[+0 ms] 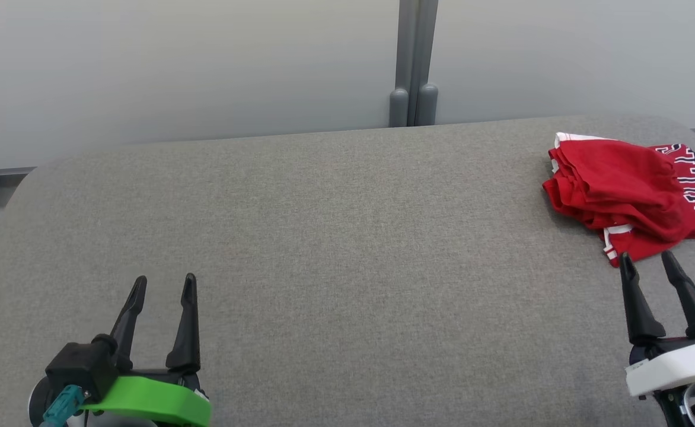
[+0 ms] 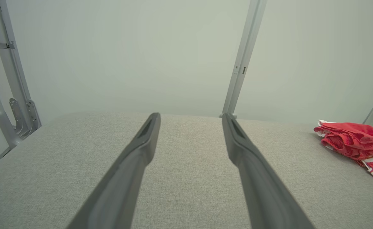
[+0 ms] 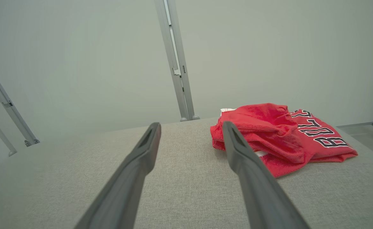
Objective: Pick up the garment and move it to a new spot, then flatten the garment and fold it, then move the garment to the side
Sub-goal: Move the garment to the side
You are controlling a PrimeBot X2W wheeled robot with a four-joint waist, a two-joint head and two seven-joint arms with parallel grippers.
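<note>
Nearest you, your left jaws and right jaws both stand wide apart, holding nothing. The crumpled red garment (image 1: 626, 190) lies just ahead of the right jaws, its length running rightward at the far right of the grey padded table (image 1: 347, 237). That makes the right arm the nearer one. A pale wall (image 1: 175, 71) stands behind.

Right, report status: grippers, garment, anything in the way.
Left gripper open, empty, over the grey table. Right gripper open, empty, just short of the red jersey. Jersey crumpled at table's far right. Nothing between them.
</note>
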